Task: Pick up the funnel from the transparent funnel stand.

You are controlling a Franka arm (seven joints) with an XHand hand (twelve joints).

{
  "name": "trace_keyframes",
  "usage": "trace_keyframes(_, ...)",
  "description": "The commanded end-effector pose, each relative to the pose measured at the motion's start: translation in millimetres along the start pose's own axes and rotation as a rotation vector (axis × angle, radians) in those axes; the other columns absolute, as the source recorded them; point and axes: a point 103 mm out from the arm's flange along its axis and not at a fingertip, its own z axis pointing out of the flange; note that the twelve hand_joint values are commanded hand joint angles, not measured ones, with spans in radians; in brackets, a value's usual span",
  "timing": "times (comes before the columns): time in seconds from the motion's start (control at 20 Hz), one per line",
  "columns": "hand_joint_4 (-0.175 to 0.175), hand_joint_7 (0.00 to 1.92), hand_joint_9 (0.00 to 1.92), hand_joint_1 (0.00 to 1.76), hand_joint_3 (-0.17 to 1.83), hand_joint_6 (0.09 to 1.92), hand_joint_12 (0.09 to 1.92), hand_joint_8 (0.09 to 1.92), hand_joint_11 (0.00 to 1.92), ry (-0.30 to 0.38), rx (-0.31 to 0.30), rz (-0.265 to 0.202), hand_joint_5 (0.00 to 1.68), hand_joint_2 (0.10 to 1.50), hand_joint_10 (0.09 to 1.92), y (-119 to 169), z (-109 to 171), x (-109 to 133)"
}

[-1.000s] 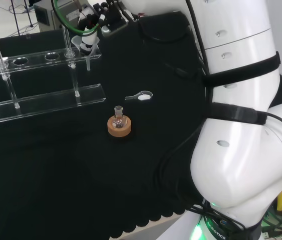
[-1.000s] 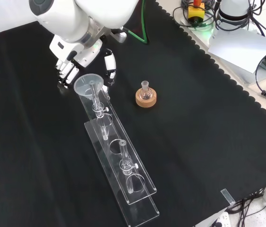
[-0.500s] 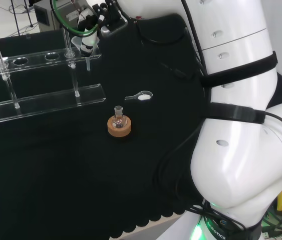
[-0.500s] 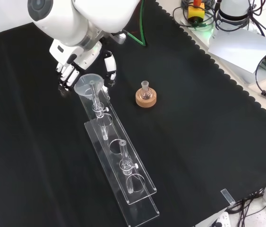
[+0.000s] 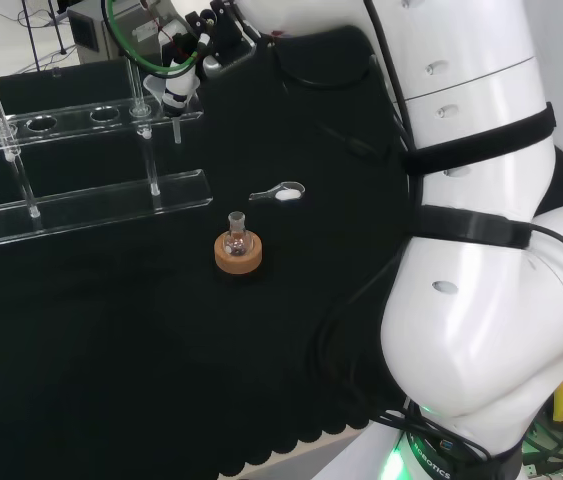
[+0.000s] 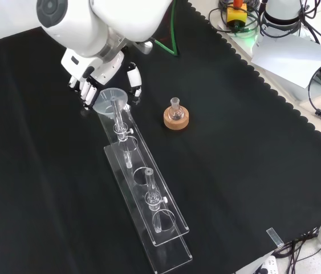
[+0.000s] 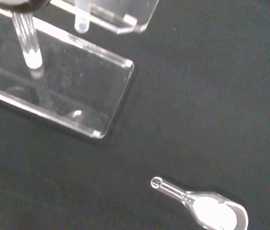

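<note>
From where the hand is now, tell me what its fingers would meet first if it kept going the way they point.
Most likely the funnel in the end hole of the stand: the hand sits right behind its bowl, fingers angled toward it. Contact can't be judged; depth is unclear.

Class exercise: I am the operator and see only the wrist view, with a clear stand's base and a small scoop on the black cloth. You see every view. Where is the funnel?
Observer: The funnel sits in the end hole of the funnel stand, at the stand's upper end in the front view.
Operator: Is the hand on it?
Observer: The hand brackets the funnel's bowl, with fingers to its left and thumb to its right in the front view. They are not curled round it. I cannot tell whether they touch it.
Operator: Anything else close by?
Observer: A small flask on a cork ring stands to the right of the stand in the front view.
</note>
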Motion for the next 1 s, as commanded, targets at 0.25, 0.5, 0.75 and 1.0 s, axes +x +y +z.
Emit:
trace_keyframes(0.25,-0.008,0.85,1.05,0.77,0.60,0.93,1.29,0.83,0.49,-0.134,-0.233,0.056,0.76,0.70,0.58,-29,-39,0)
trace_keyframes(0.5,-0.005,0.83,1.06,0.78,0.61,0.95,1.28,0.83,0.50,-0.159,-0.203,0.070,0.77,0.70,0.59,-54,-67,-8)
trace_keyframes(0.75,-0.002,0.82,1.06,0.78,0.62,0.95,1.28,0.83,0.49,-0.166,-0.184,0.103,0.76,0.70,0.59,-85,-82,-14)
trace_keyframes(1.0,-0.001,0.81,1.06,0.77,0.63,0.96,1.28,0.82,0.49,-0.162,-0.199,0.132,0.76,0.70,0.59,-124,-87,-11)
